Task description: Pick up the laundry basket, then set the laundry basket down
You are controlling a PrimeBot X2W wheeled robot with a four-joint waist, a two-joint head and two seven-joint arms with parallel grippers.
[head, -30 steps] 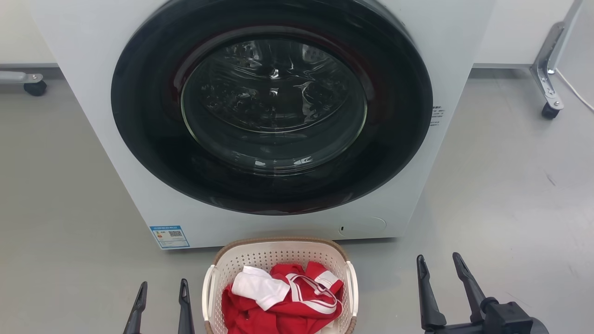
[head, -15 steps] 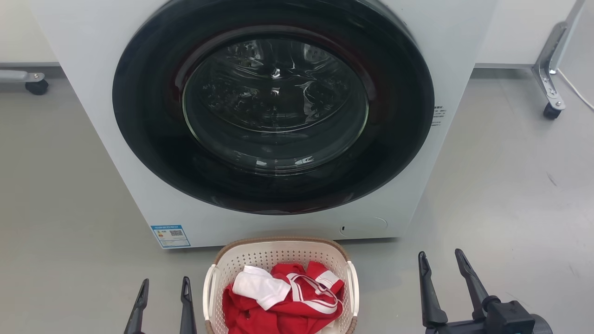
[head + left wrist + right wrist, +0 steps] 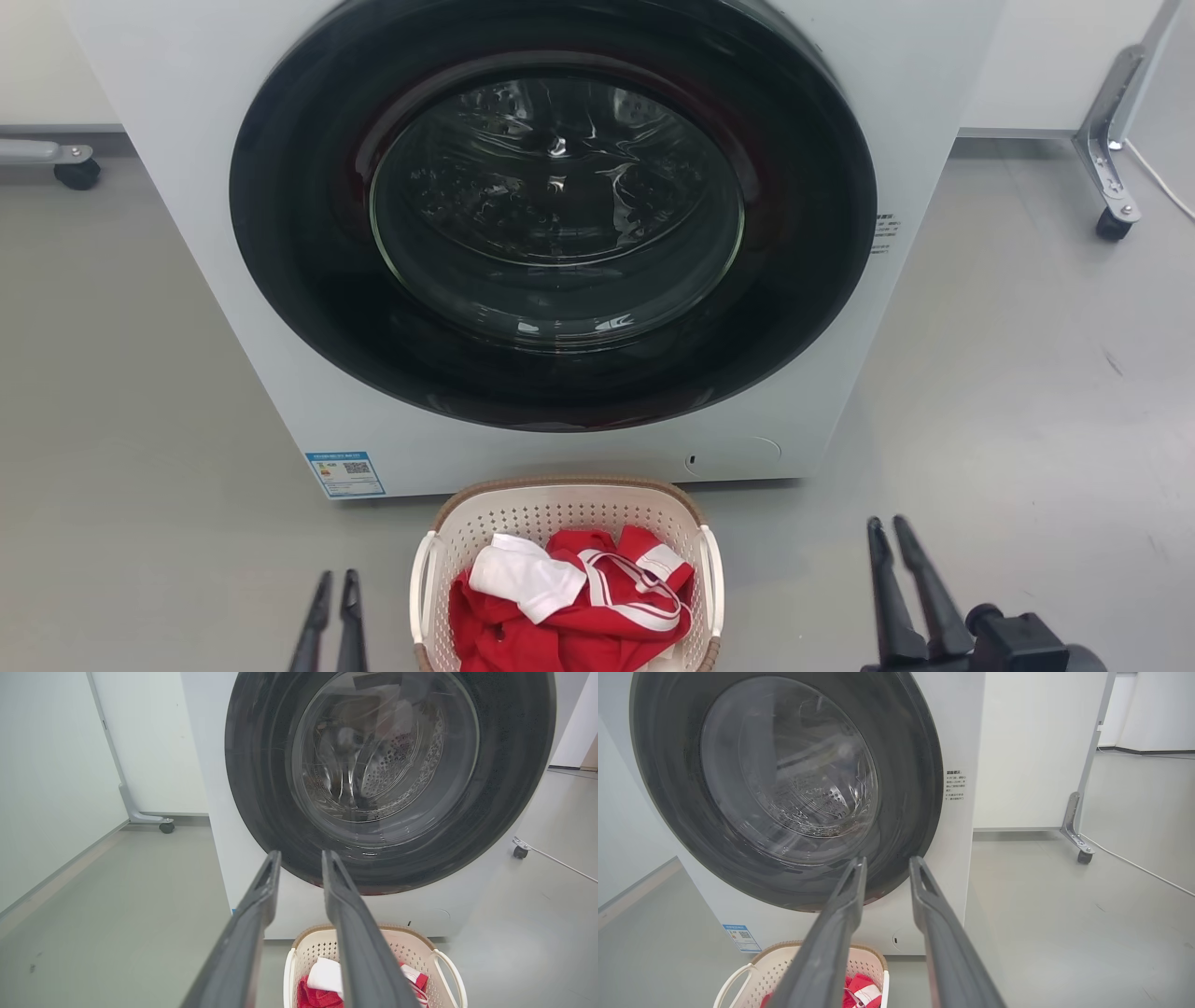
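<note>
Laundry basket [image 3: 560, 515] sits on the grey floor [image 3: 1027, 373] at the bottom centre of my head view, right at the foot of the washing machine [image 3: 308, 411], with its near end cut off by the frame edge. Its brown rim faces the machine and a white handle [image 3: 417, 583] shows on each side. Inside I see a heap of red clothing [image 3: 579, 639] with white stripes, and a white cloth [image 3: 523, 579] lying on top.

My left gripper [image 3: 338, 577] hovers just beside the basket's left handle without touching it. Its fingers stand close together with a narrow gap between them and hold nothing. My right gripper [image 3: 887, 523] is on the other side, farther from the basket than the left one, with the same slim gap and nothing held. Both wrist views confirm that gap.

Behind the basket, the machine's round dark door [image 3: 555, 205] is shut, and a blue label [image 3: 345, 474] sits at its lower left corner. A metal leg on a castor [image 3: 1109, 187] stands at the far right.
</note>
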